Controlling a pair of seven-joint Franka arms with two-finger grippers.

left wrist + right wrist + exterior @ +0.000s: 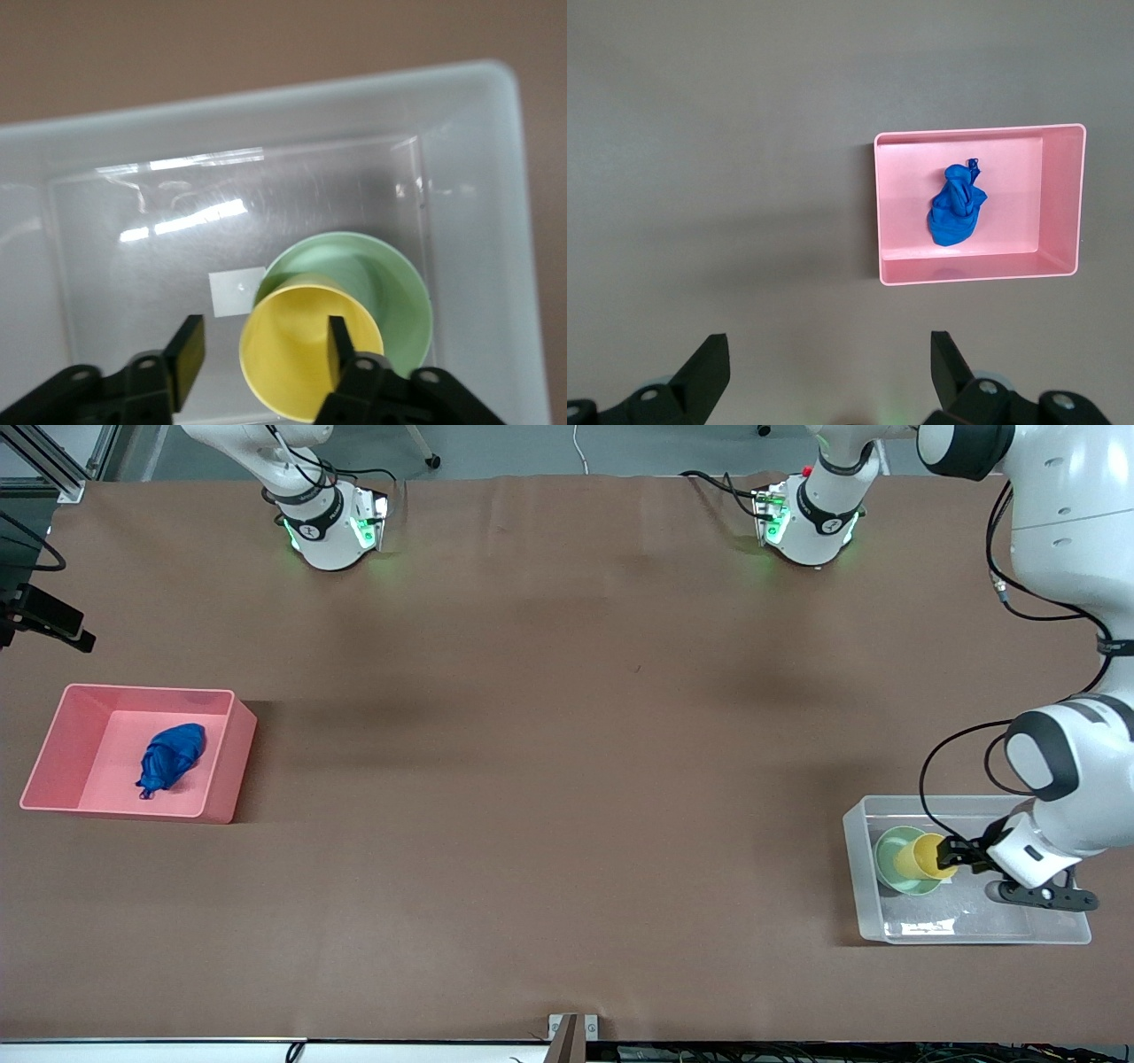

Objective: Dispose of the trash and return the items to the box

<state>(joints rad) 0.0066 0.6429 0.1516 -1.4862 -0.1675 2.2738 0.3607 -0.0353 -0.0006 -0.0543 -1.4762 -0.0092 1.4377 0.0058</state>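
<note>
The yellow cup (921,856) lies tilted in the mint-green bowl (890,849) inside the clear box (856,868), at the left arm's end of the table. My left gripper (952,856) is open at the cup's rim. In the left wrist view, one finger (337,341) is inside the cup (297,363) and the other stands outside it, so the gripper (263,341) is not clamped; the bowl (394,288) and the box's white label (232,292) show there too. The blue trash (173,755) lies in the pink bin (226,775). My right gripper (828,350) is open, empty and high over bare table.
The pink bin stands at the right arm's end of the table; the right wrist view shows it (1067,199) with the trash (955,212) inside. The left arm's cable hangs over the clear box. Brown table stretches between the two bins.
</note>
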